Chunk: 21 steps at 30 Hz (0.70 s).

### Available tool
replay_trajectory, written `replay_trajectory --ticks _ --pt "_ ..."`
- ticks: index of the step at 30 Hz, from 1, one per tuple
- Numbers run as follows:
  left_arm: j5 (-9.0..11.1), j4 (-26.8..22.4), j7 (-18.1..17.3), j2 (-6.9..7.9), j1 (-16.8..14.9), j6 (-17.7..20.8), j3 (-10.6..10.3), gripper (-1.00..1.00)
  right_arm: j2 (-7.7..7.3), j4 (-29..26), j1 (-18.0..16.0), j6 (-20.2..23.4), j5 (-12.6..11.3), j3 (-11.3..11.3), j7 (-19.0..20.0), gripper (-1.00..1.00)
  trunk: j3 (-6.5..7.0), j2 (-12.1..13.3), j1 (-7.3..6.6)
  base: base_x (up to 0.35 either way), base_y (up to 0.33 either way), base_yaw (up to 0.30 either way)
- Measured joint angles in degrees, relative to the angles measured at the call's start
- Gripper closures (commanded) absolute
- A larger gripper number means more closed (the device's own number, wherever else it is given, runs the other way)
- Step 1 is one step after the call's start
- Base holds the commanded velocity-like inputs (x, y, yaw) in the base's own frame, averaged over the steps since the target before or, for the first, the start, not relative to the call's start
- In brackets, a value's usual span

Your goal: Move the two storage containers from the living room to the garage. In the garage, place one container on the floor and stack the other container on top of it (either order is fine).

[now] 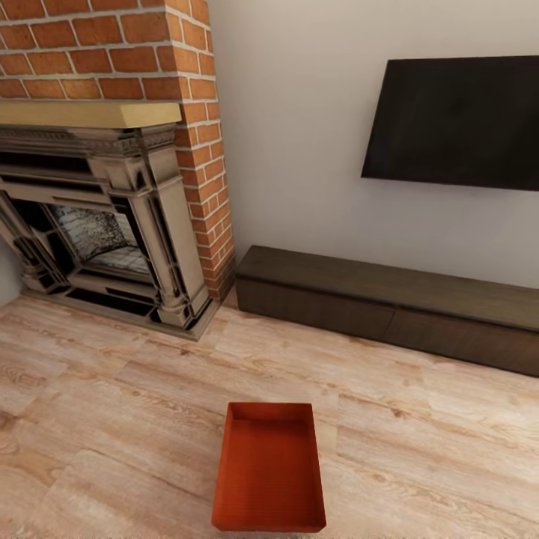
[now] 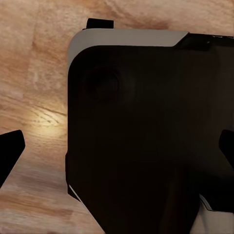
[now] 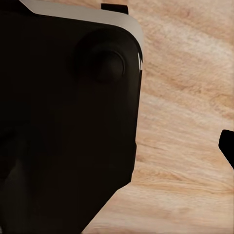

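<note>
One orange-red storage container point(image 1: 269, 470) lies on the light wood-plank floor point(image 1: 112, 419) of the living room, low in the head view and close in front of me. It is lidless and empty, with its long side pointing away from me. In the left wrist view, my left gripper point(image 2: 117, 146) hangs over my own dark base, its black fingertips point(image 2: 10, 148) far apart and nothing between them. In the right wrist view, my right gripper point(image 3: 117, 146) also hangs by the base, with one fingertip point(image 3: 227, 146) at the picture's edge and nothing held.
A red brick fireplace point(image 1: 112, 187) with a dark ornate surround stands at the back left. A long low dark cabinet point(image 1: 389, 307) runs along the white wall under a black TV point(image 1: 457, 120). Open plank floor surrounds the container.
</note>
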Motion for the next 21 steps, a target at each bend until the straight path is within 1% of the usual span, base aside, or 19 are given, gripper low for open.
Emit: replay_trajectory --ticks 21 --pt "0.0 0.0 -0.01 0.0 0.01 0.0 -0.04 -1.0 0.0 0.0 0.0 -0.06 0.0 0.0 0.0 -1.0 -1.93 0.0 0.0 0.0 0.0 0.0"
